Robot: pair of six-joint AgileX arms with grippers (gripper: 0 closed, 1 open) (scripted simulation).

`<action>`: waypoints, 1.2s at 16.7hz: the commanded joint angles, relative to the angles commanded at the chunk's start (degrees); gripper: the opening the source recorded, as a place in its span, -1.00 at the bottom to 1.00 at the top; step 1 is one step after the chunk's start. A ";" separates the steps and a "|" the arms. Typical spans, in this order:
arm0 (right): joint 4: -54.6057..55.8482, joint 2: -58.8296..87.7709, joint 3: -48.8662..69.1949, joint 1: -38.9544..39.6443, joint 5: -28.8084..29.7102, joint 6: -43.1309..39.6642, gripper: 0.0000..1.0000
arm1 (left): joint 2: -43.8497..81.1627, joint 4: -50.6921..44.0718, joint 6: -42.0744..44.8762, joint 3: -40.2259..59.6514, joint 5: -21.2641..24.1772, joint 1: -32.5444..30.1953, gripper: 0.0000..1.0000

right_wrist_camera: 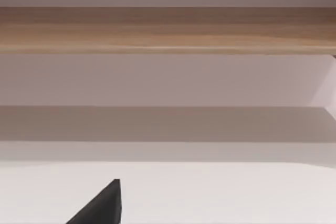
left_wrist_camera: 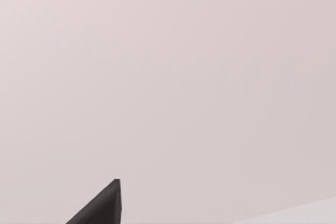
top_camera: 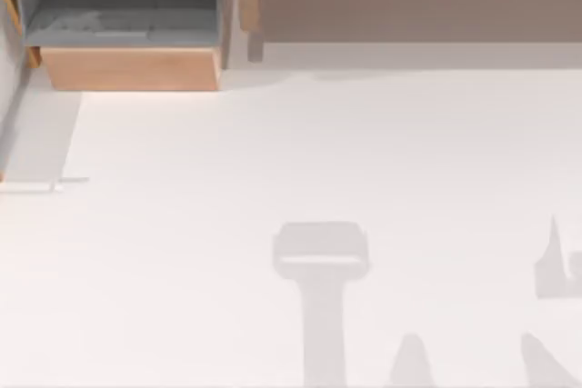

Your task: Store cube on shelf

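Tan wooden shelf board [right_wrist_camera: 168, 30] over a dull brown panel lies straight ahead of the right gripper [right_wrist_camera: 102, 205]. Approach level, above its front edge. Left gripper [left_wrist_camera: 102, 205] sits parked. Whether the 2 are spread or pressed together, I cannot tell.

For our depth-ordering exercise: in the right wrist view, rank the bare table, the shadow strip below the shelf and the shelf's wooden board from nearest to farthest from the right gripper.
1. The table: bare surface directly ahead of the right gripper.
2. The shadow strip: farther along the table, below the shelf.
3. The shelf board: beyond and above the strip.
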 joint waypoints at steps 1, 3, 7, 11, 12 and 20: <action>0.00 0.00 0.00 0.00 0.00 0.00 1.00 | 0.45 -6.41 -3.44 4.55 -1.74 -1.01 1.00; 0.00 0.00 0.00 0.00 0.00 0.00 1.00 | 1.75 -19.39 -10.44 13.60 -5.17 -3.60 1.00; 0.00 0.00 0.00 0.00 0.00 0.00 1.00 | 6.02 -45.04 -24.36 30.69 -11.51 -10.79 1.00; 0.00 0.00 0.00 0.00 0.00 0.00 1.00 | 11.73 -68.08 -36.97 45.36 -16.80 -19.08 1.00; 0.00 0.00 0.00 0.00 0.00 0.00 1.00 | 13.26 -73.17 -39.79 48.52 -17.94 -21.09 1.00; 0.00 0.00 0.00 0.00 0.00 0.00 1.00 | 23.69 -97.98 -53.68 62.78 -23.48 -30.97 1.00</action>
